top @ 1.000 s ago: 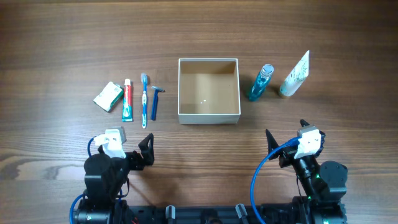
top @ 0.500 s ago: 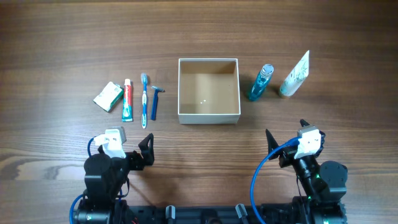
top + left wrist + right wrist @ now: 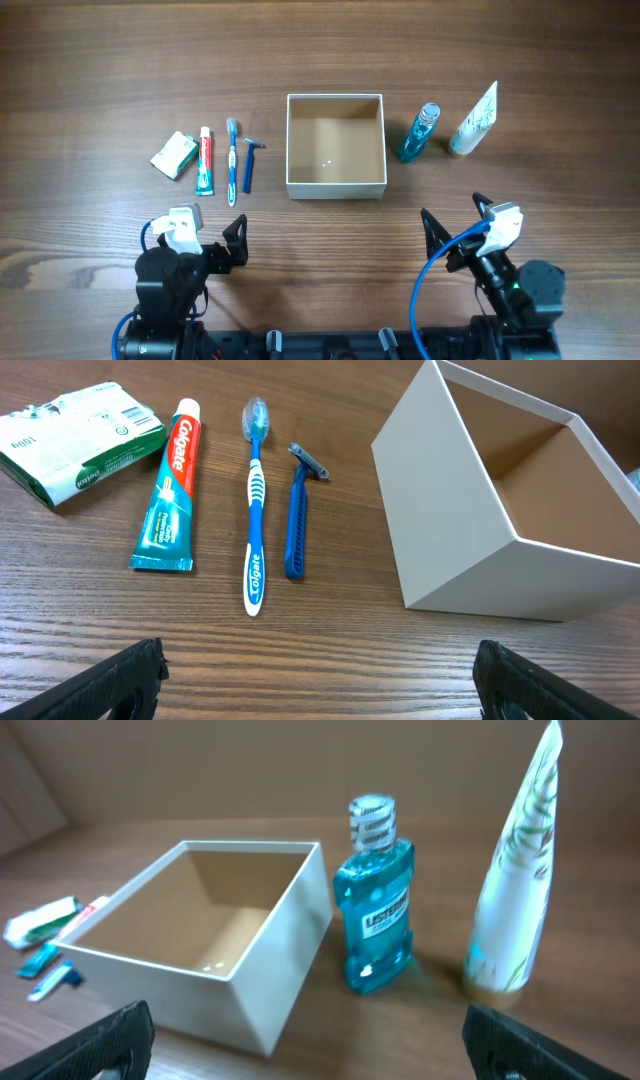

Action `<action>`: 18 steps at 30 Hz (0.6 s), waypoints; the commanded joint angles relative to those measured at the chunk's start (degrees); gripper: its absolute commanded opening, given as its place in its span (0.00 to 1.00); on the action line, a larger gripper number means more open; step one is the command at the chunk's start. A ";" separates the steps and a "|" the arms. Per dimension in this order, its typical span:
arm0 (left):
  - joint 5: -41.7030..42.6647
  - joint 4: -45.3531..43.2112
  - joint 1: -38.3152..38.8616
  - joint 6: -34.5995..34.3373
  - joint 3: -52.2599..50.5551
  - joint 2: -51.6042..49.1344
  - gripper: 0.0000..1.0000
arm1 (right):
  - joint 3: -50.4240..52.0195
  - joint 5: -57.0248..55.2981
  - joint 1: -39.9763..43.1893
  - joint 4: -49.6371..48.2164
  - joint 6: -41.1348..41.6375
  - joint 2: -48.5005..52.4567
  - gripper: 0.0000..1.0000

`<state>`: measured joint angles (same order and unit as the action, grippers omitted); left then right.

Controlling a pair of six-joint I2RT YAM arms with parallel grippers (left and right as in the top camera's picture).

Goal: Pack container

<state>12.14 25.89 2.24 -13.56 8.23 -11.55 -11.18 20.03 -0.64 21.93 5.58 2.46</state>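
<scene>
The container (image 3: pixel 335 186) is a square white box with a tan inside, empty, at the table's middle; it also shows in the left wrist view (image 3: pixel 450 530) and the right wrist view (image 3: pixel 270 985). To its left lie a green soap packet (image 3: pixel 173 154), a toothpaste tube (image 3: pixel 204 160), a blue toothbrush (image 3: pixel 232 160) and a blue razor (image 3: pixel 250 163). To its right stand a blue mouthwash bottle (image 3: pixel 420 132) and a white tube (image 3: pixel 475 120). My left gripper (image 3: pixel 205 235) is open and empty, near the front edge. My right gripper (image 3: pixel 455 222) is open and empty, in front of the bottle.
The toiletries on the left also show in the left wrist view: packet (image 3: pixel 75 445), toothpaste (image 3: pixel 168 485), toothbrush (image 3: pixel 256 500), razor (image 3: pixel 297 510). The bottle (image 3: pixel 375 910) and tube (image 3: pixel 515 890) show in the right wrist view. Bare wood lies between the grippers and the box.
My right arm has shifted slightly, its fingers a little to the left. The left arm and all objects have not moved.
</scene>
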 commanded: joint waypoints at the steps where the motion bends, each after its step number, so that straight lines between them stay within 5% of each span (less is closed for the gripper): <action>1: 2.40 -0.02 0.33 1.18 -0.70 0.24 1.00 | -14.23 -0.83 0.09 6.69 2.14 7.56 1.00; 5: 2.40 -0.02 0.33 1.18 -0.70 0.24 1.00 | -35.98 -0.55 0.09 20.52 0.59 25.07 1.00; 8: 2.40 0.00 0.33 1.18 -0.70 0.24 1.00 | -53.90 12.24 0.09 30.95 0.59 38.86 1.00; 11: 2.40 -0.02 0.33 1.18 -0.70 0.24 1.00 | -61.42 21.53 0.09 30.99 -2.43 45.90 1.00; 18: 2.40 -0.02 0.33 1.18 -0.70 0.24 1.00 | -81.55 1.57 -3.69 41.16 9.51 68.98 1.00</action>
<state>12.14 25.89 2.24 -13.56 8.12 -11.66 -84.58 31.68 -1.32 58.06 9.56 61.93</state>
